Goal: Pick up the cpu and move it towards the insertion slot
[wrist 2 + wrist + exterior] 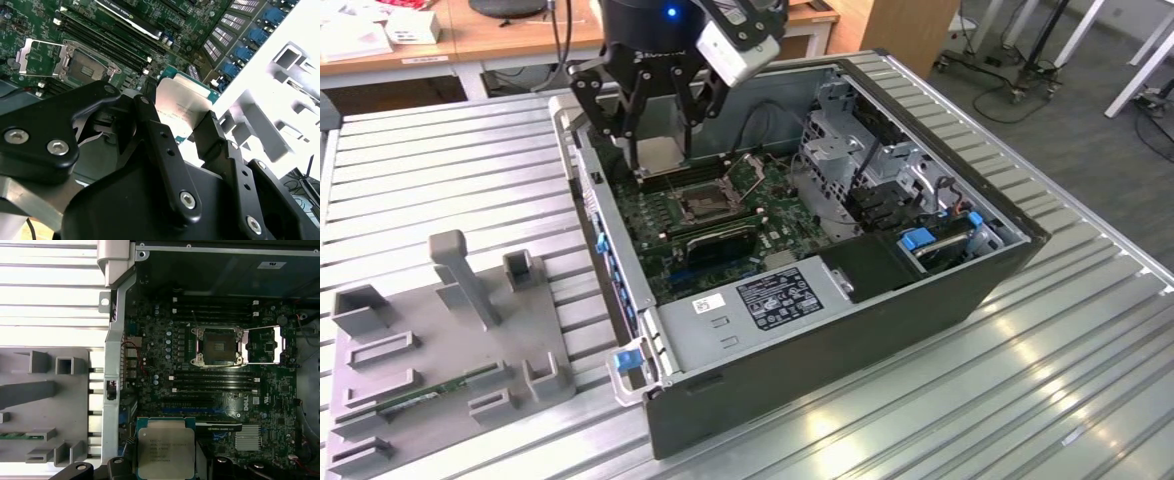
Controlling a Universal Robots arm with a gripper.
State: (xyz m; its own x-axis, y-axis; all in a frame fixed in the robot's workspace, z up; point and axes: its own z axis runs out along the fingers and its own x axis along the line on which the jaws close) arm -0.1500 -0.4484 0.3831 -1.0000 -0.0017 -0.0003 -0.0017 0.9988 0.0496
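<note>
The gripper holds the cpu between its black fingers, which are closed on the chip's opposite edges. In the second wrist view the cpu shows its silvery face and green rim, clamped between the two finger tips. In the first wrist view the cpu hangs above the lower part of the green motherboard, clear of the board.

The chip is lifted in the air inside the open computer case, close to the case wall that faces the grey parts tray. In the exterior view it is above the far part of the motherboard, near the back corner of the case.

The insertion slot is a square socket with a shiny metal frame and a dark centre. Its load plate is swung open beside it. The cpu is not over the slot; the memory slots lie between them in the first wrist view. In the exterior view the slot is just in front of the gripper, lower down.

The case lies on its side on a table of ribbed metal slats. The tray sits on the same table near the corner at the exterior view's left, and a green memory stick lies in one of its recesses.
</note>
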